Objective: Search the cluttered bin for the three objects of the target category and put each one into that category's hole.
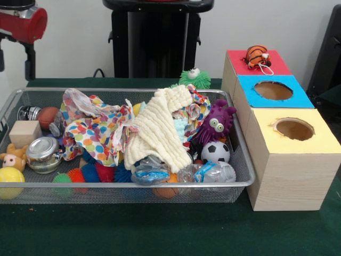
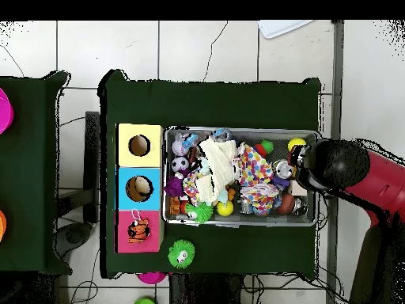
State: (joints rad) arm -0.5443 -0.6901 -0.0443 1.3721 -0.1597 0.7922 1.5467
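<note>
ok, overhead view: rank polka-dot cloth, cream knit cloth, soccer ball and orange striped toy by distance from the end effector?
End effector is over the bin's right end.
1. polka-dot cloth, right of centre
2. cream knit cloth, centre
3. soccer ball, left end
4. orange striped toy, on the red box, outside the bin
</note>
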